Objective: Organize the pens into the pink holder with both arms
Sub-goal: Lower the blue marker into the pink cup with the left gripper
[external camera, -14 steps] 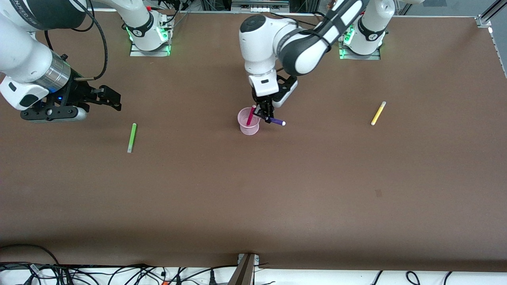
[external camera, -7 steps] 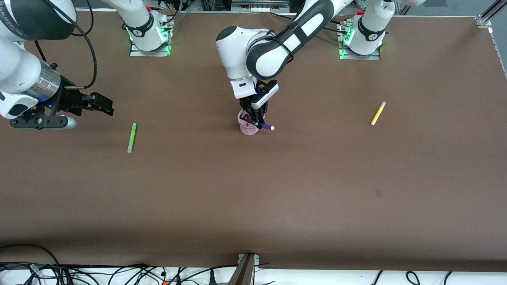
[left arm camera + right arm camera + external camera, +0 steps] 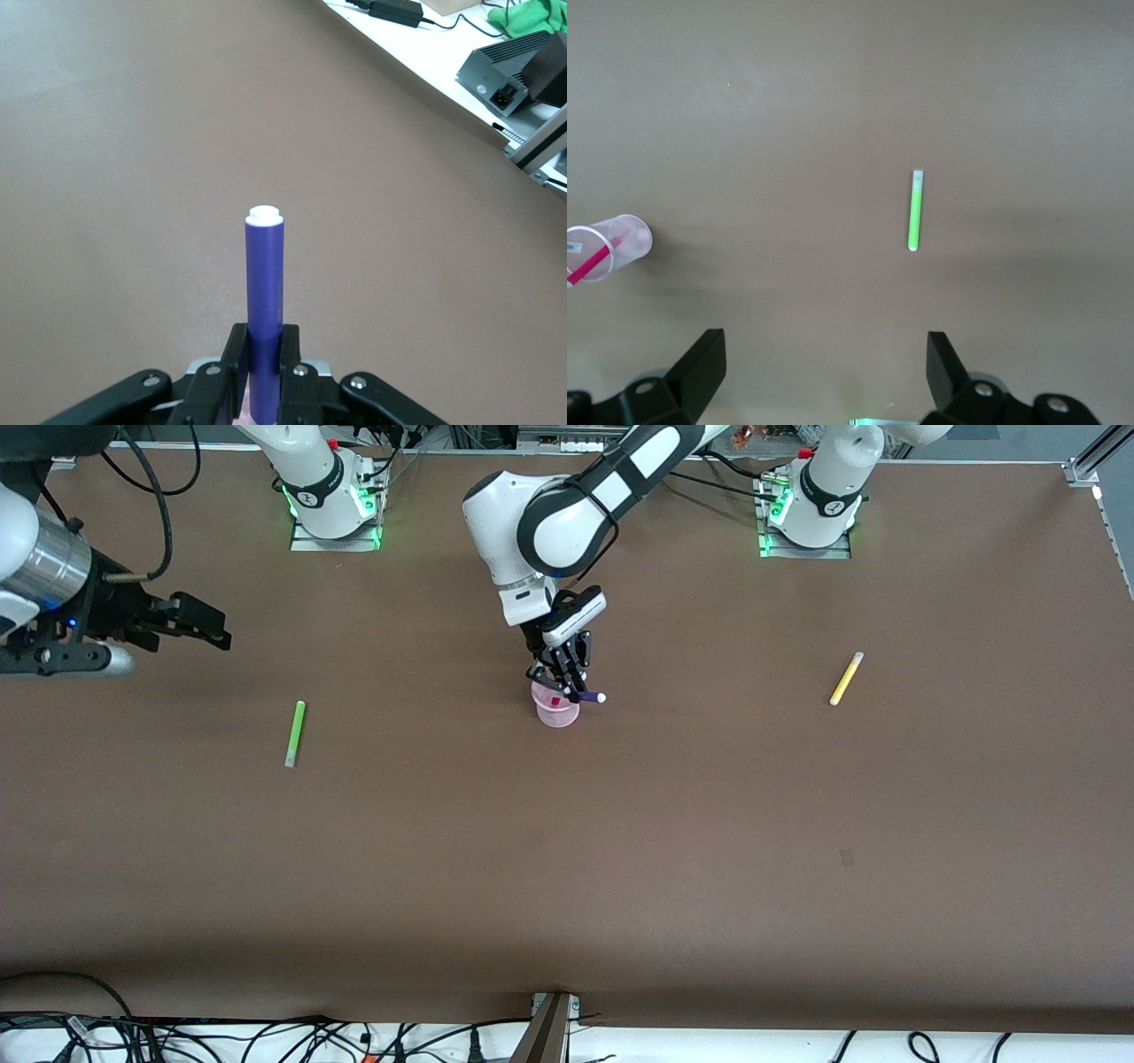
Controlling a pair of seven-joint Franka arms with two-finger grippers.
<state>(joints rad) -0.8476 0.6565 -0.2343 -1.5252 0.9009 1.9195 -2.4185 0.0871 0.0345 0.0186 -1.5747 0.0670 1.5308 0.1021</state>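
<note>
My left gripper (image 3: 567, 684) is shut on the dark purple pen (image 3: 589, 697) and holds it tilted over the pink holder (image 3: 557, 715) at mid-table. In the left wrist view the purple pen (image 3: 265, 301) sticks out between the fingers (image 3: 234, 354) with its white end up. The magenta pen (image 3: 555, 701) stands inside the holder; the right wrist view shows the holder (image 3: 609, 249) with the magenta pen (image 3: 592, 262) in it. The green pen (image 3: 294, 732) lies on the table toward the right arm's end, also in the right wrist view (image 3: 915, 211). The yellow pen (image 3: 845, 678) lies toward the left arm's end. My right gripper (image 3: 190, 627) is open and empty, up above the table near its end.
The brown table (image 3: 567, 850) is bare nearer the front camera. Cables (image 3: 177, 1036) run along the front edge. The arm bases (image 3: 332, 505) stand at the table's farthest edge.
My left gripper has lowered the purple pen a little above the holder. My right gripper has drawn back toward its end of the table, away from the green pen.
</note>
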